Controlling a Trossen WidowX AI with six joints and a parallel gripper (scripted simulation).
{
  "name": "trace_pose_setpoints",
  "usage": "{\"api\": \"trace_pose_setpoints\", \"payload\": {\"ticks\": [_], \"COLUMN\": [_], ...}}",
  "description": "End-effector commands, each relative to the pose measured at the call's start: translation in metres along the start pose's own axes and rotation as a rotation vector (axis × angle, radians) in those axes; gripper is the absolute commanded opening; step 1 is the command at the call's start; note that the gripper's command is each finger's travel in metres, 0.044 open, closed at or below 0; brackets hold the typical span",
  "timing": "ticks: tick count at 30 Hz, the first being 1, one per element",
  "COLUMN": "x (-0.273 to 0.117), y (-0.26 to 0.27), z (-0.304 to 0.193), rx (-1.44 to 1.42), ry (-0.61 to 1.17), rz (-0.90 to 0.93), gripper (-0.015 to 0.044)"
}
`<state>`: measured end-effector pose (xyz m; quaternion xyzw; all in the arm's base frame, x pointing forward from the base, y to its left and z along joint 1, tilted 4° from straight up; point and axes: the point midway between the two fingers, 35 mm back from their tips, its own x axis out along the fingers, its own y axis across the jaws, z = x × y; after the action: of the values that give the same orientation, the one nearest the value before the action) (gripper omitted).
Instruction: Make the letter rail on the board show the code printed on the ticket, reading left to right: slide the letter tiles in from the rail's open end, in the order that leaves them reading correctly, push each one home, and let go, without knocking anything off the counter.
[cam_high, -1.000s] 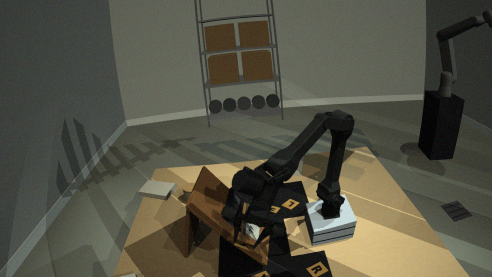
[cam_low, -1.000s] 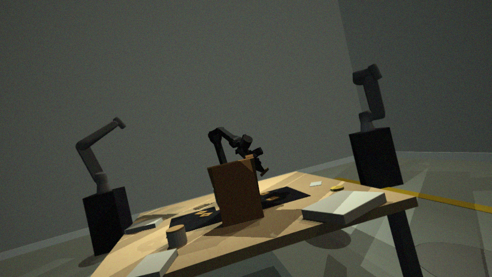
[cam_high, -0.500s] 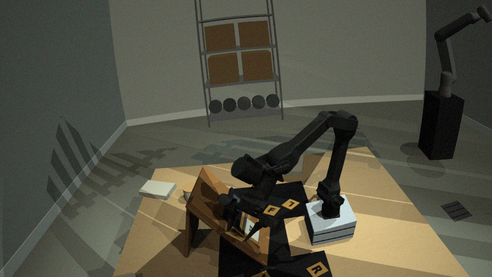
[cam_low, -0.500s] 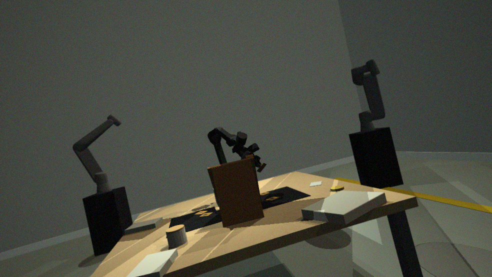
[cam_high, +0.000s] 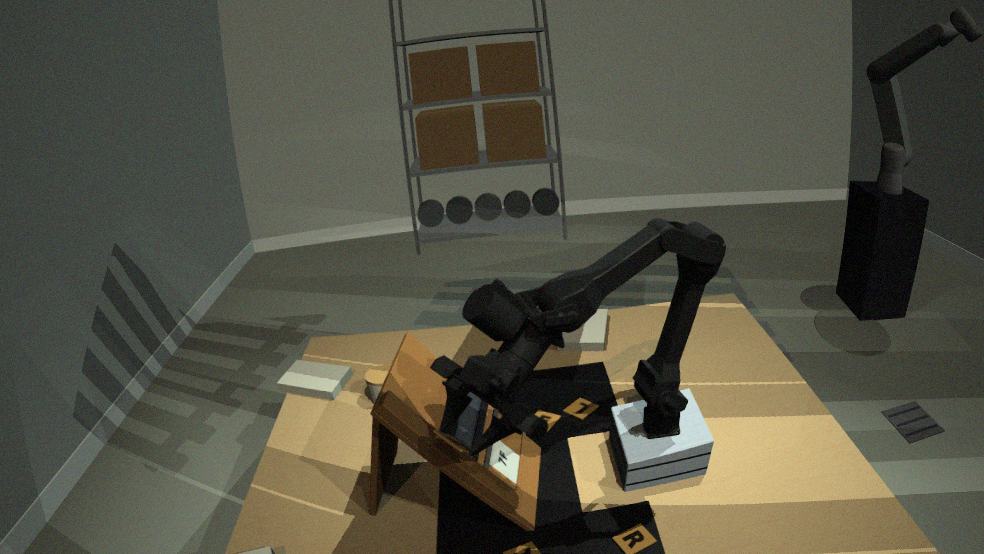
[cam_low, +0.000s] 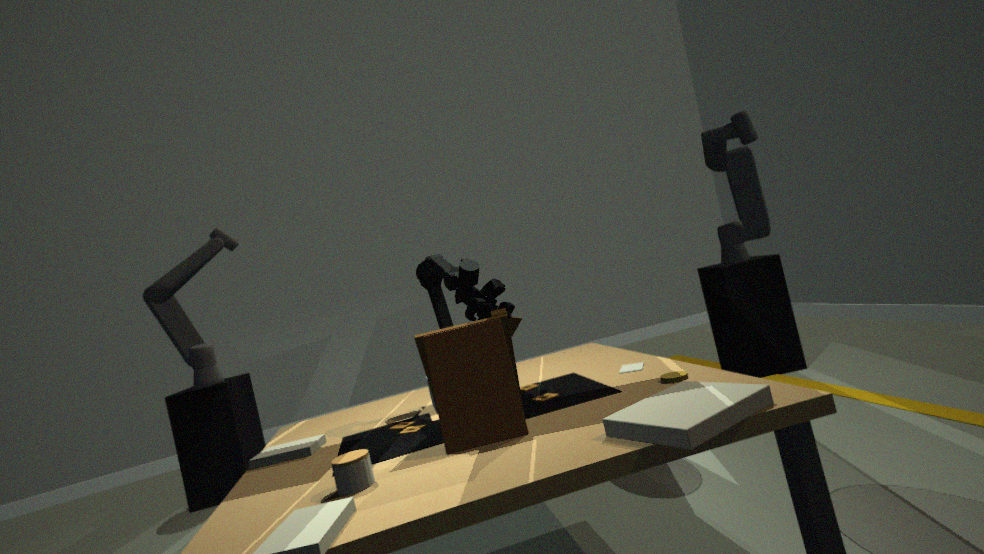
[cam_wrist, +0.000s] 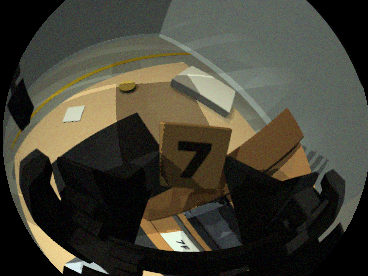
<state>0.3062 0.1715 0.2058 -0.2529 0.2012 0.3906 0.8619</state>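
Note:
My gripper (cam_high: 459, 440) (cam_wrist: 192, 158) is shut on the 7 tile (cam_wrist: 195, 152), which stands upright with its face to the wrist camera. In the wrist view it is just above a brown ledge of the tilted wooden board (cam_high: 413, 385) (cam_low: 475, 385); contact with the rail cannot be told. The ticket (cam_high: 504, 464) (cam_wrist: 175, 240) on the board shows 7F; the gripper may hide part of it. A dark panel (cam_wrist: 215, 227) is beside it. An R tile (cam_high: 623, 542) and a tile (cam_high: 581, 408) with an unclear letter lie on black mats. Another tile (cam_high: 548, 417) is partly hidden.
A cup (cam_high: 375, 378) (cam_low: 353, 473) stands behind the board. Pale boxes (cam_high: 316, 378) (cam_low: 688, 412) (cam_wrist: 202, 90) lie near the counter edges. A yellow disc (cam_low: 674, 377) (cam_wrist: 127, 87) and a white card (cam_low: 631, 368) (cam_wrist: 74, 114) lie beyond the mat (cam_low: 574, 392). The arm stands on a pale base (cam_high: 664, 457).

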Motion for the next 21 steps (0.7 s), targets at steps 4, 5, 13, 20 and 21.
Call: {"api": "trace_pose_setpoints", "payload": {"ticks": [4, 5, 13, 20, 21], "x": [-0.012, -0.014, -0.024, -0.035, -0.037], "y": [-0.02, -0.023, -0.05, -0.071, -0.075], "z": [0.01, 0.011, -0.01, -0.031, -0.035], "rx": [0.085, 0.099, 0.152, 0.188, 0.199], "ry": [-0.042, -0.047, -0.034, -0.017, -0.013], "rz": [-0.057, -0.065, -0.123, -0.176, -0.185], "gripper": [0.0, 0.0, 0.0, 0.0, 0.0]}}
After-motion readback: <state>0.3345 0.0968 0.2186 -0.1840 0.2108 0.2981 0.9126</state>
